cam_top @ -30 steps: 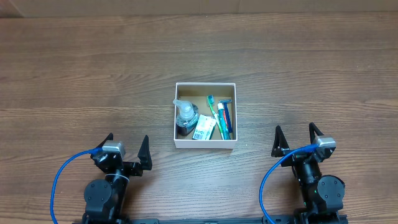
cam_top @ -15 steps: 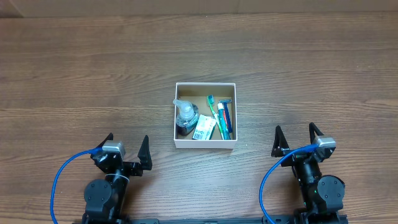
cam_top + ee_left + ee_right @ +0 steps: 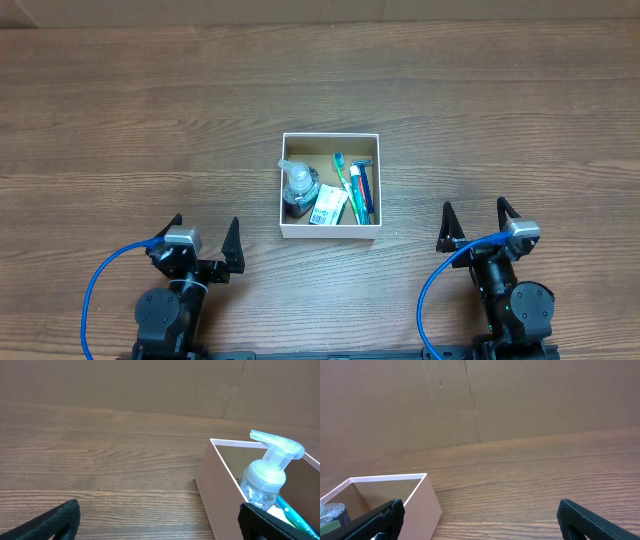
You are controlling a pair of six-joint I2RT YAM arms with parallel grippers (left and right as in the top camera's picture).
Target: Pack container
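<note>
The container, a small white-walled square box with a brown inside, sits mid-table. In it lie a clear pump bottle, a white packet, a green toothbrush, a small tube and a blue razor. My left gripper is open and empty at the near left, apart from the box. My right gripper is open and empty at the near right. The left wrist view shows the container's wall and the pump bottle. The right wrist view shows the container's corner.
A brown cardboard wall stands along the table's far edge. Blue cables loop beside both arm bases at the near edge. Bare wood table surrounds the box.
</note>
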